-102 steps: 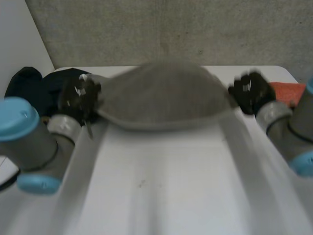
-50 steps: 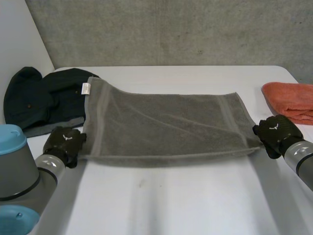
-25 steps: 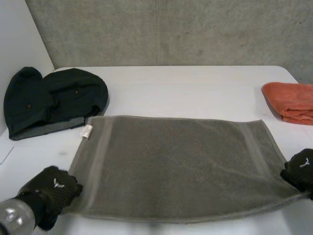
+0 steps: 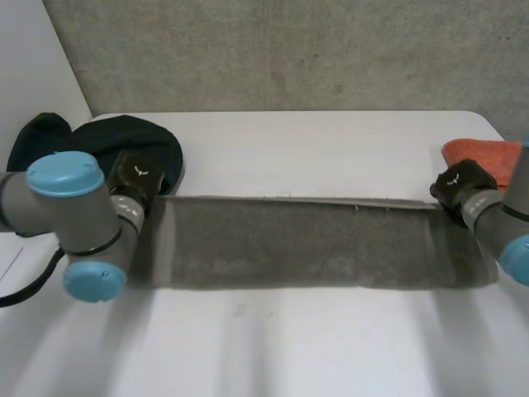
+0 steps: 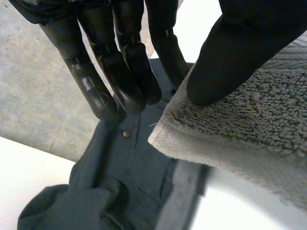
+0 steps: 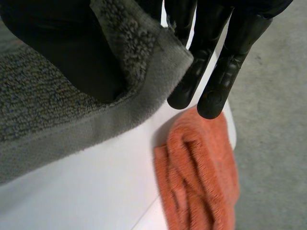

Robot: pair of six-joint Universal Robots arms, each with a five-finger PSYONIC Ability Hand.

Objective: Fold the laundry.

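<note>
Head view: a grey terry towel [image 4: 297, 244] is lying as a long band across the white table [image 4: 314, 141], apparently doubled lengthwise, with the left hand [image 4: 136, 180] gripping its far left corner and the right hand [image 4: 457, 184] gripping its far right corner. A dark buttoned garment [image 4: 124, 136] is lying just beyond the left hand, and a folded orange cloth [image 4: 483, 153] is lying just beyond the right. The first lengthwise fold appears to be finishing. The next move is likely calling for both corners to be lowered square onto the far edge, released together, and the band then folded across. Left wrist view: the left hand [image 5: 235, 48] is pinching the towel [image 5: 249, 124] corner under its thumb, with the other fingers [image 5: 120, 72] stretching straight past the corner over the dark garment [image 5: 120, 191]; this grip is hidden in the head view. Right wrist view: the right hand [image 6: 62, 52] is likewise pressing its thumb onto the towel [image 6: 48, 110] corner, its straight fingers [image 6: 225, 62] reaching behind the hem, and the corner is hanging clear of the table [image 6: 96, 191] near the orange cloth [image 6: 201, 182]. The head view is giving the alignment of the whole band, which neither wrist view offers.
</note>
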